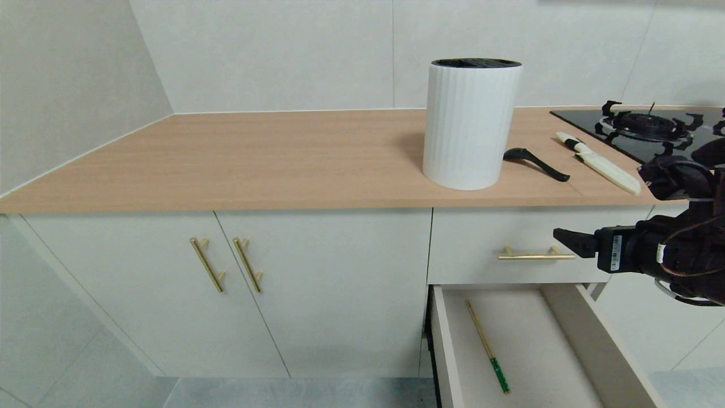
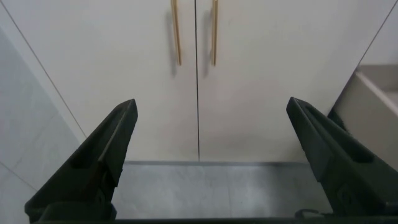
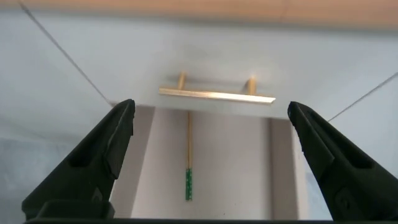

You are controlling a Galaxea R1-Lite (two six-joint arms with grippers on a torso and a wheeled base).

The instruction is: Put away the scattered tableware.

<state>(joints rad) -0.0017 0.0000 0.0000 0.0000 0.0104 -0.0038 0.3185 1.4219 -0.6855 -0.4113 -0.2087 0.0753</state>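
Right gripper [image 3: 210,111], jaws wide and empty, hangs before the upper drawer handle [image 1: 536,255] over the open drawer [image 1: 589,351] holding chopsticks [image 1: 487,345]; black spoon [image 1: 535,161] and knife [image 1: 599,162] lie near the counter [image 1: 255,164] edge, where a sweeping reach could knock them floorward.

The right arm [image 1: 679,249] is black, bulky and jointed. Just behind the right gripper [image 1: 561,235] sits a white barcode label [image 1: 616,249]. Farther back, thin cables [image 1: 682,226] loop along the arm beside a white band [image 1: 659,253]. The left gripper [image 2: 211,102] has dark grey, wedge-shaped fingers [image 2: 106,155] tapering to blunt tips.
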